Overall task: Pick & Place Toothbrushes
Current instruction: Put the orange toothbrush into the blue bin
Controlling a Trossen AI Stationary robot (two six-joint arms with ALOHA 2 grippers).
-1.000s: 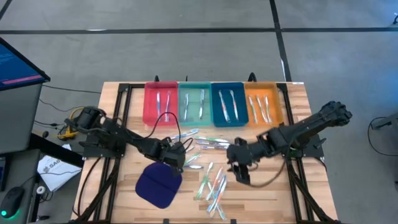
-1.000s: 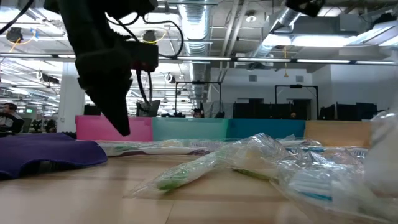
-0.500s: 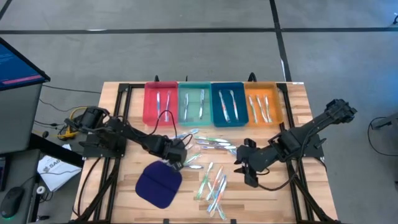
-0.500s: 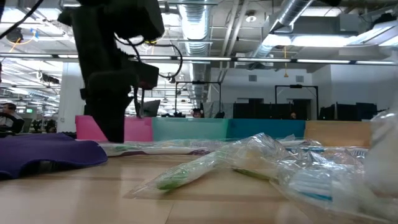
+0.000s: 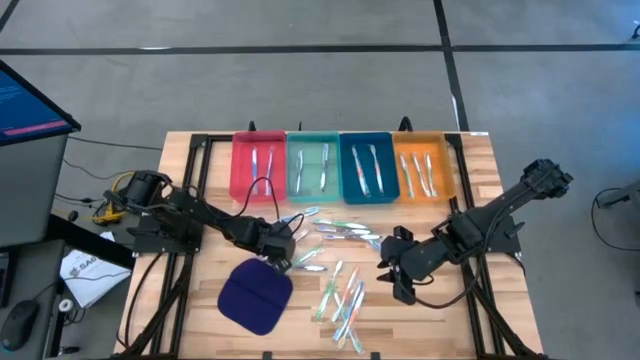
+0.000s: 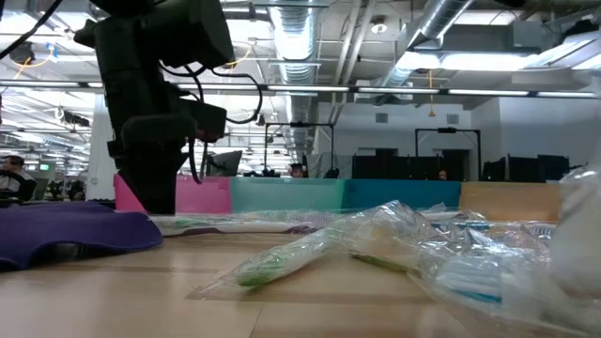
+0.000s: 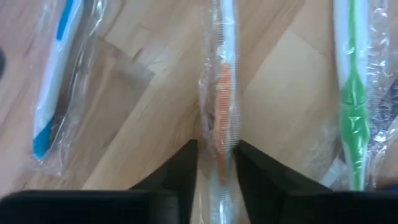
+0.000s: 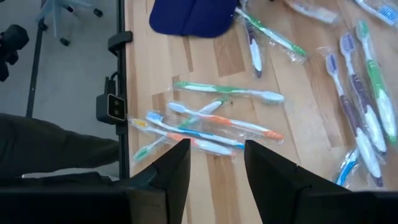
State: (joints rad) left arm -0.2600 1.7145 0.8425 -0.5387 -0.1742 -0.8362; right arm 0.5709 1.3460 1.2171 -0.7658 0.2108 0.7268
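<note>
Several wrapped toothbrushes (image 5: 340,295) lie loose on the wooden table (image 5: 470,320), with more toward the trays (image 5: 340,230). My left gripper (image 5: 283,250) is low over the table's middle, just beyond the dark blue pad (image 5: 255,295), and is closing on an orange-accented toothbrush (image 7: 219,93). A blue-accented toothbrush (image 7: 53,93) and a green one (image 7: 354,99) lie flat on either side of it. My right gripper (image 5: 400,275) hangs open above the table's right half, with nothing between its fingers (image 8: 174,165). My left gripper is about to pinch the wrapped orange toothbrush between its two fingers, on its long sides just beside the orange stretch (image 7: 217,152). The fingers (image 7: 183,165) come from above, pointing steeply down, one on each side of the stick. The toothbrush lies flat on the table.
Along the far edge stand a red tray (image 5: 240,165), a teal tray (image 5: 296,165), a blue tray (image 5: 346,165) and an orange tray (image 5: 448,165), each holding toothbrushes. A loose clump of toothbrushes (image 8: 205,127) lies near the front edge. A monitor (image 5: 30,110) stands off the table's left.
My left gripper has sunk toward the table, rolled about its own axis, and come down over the orange toothbrush. My right gripper has drifted a little toward the table's right edge, staying high.
</note>
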